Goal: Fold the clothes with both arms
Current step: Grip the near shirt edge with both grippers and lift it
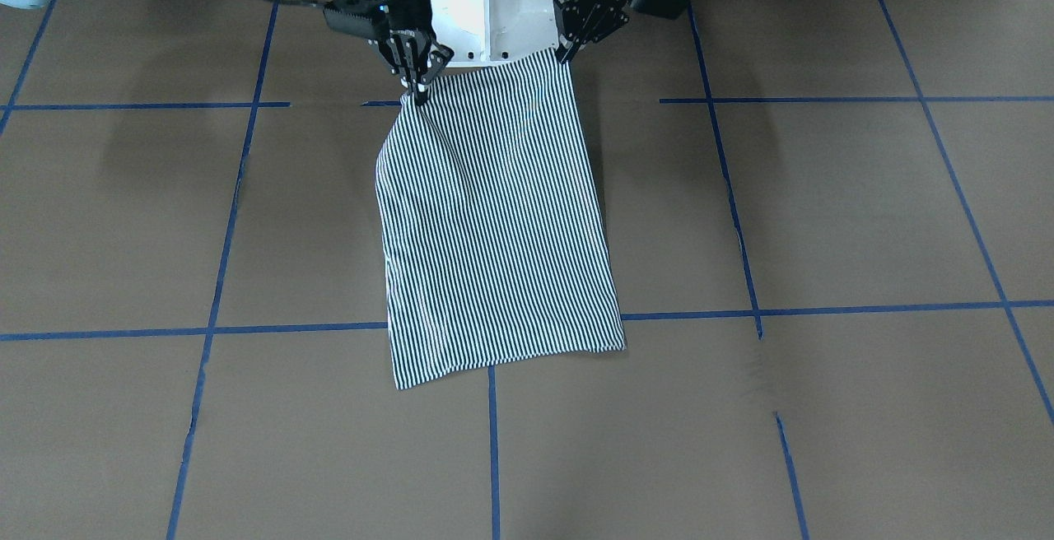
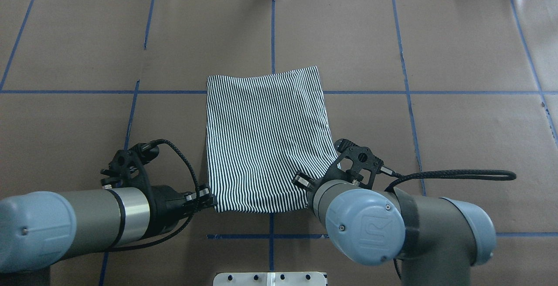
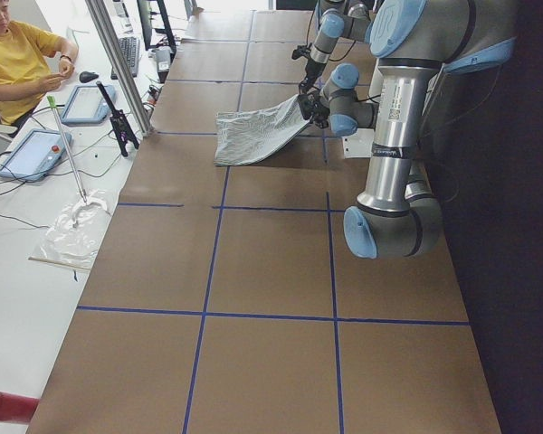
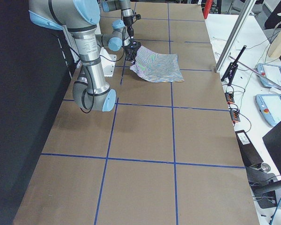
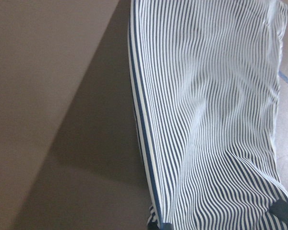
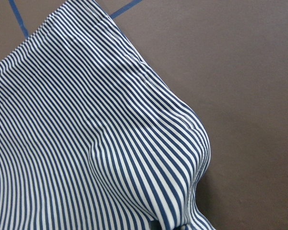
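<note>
Facing the robot, we've got the striped cloth running from the white base out over the table, far hem lying across a blue tape line. The right gripper is clamped on the bunched corner on this view's left, and the left gripper is pinching the other corner. Overhead now: the cloth is a neat striped rectangle near the table's middle, with the left gripper clenched on its robot-side corner. The right gripper's tips hide under the right arm, so here we cannot see its grip, but the facing view shows it clamped on the other robot-side corner. From the left end, the robot-side edge is raised off the table and the cloth slopes down to the hem, which rests flat. A person sits at the desk beyond. From the right end we see the same slope. In the left wrist view, stripes stream away from dark pads at the bottom edge, with shadow on the table beside them. In the right wrist view, the cloth bulges into a rounded fold above bare table.
</note>
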`<state>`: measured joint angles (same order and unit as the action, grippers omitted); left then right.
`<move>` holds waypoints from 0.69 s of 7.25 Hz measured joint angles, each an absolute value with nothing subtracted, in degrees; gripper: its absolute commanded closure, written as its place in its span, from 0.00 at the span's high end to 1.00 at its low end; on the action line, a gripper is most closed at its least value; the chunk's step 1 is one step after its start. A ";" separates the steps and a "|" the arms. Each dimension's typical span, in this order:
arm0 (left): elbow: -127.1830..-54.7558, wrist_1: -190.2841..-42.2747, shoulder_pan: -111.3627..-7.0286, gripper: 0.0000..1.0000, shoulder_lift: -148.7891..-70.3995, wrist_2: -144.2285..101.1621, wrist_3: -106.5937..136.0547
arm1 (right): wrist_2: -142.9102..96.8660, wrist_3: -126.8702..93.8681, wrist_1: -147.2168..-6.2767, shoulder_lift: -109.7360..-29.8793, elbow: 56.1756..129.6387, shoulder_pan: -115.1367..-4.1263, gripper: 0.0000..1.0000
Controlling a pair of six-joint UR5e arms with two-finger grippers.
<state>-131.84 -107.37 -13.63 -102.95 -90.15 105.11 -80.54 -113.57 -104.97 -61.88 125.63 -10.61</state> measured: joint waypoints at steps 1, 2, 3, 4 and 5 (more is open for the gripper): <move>-134.89 -102.65 -13.44 0.00 -103.54 -91.38 105.05 | -80.47 -114.60 -108.70 -61.57 128.73 -9.43 0.00; -134.02 -100.50 -13.69 0.00 -104.96 -91.97 104.05 | -80.27 -114.66 -110.14 -61.02 128.61 -8.96 0.00; -131.88 -99.69 -15.16 0.00 -106.55 -92.17 101.81 | -79.82 -113.76 -110.12 -59.83 126.79 -9.53 0.00; -129.46 -99.38 -18.10 0.00 -108.16 -92.39 98.86 | -79.26 -112.08 -108.21 -58.07 123.60 -11.64 0.00; -126.59 -99.28 -21.46 0.00 -109.69 -92.84 95.93 | -79.08 -110.15 -104.44 -56.23 118.90 -14.67 0.00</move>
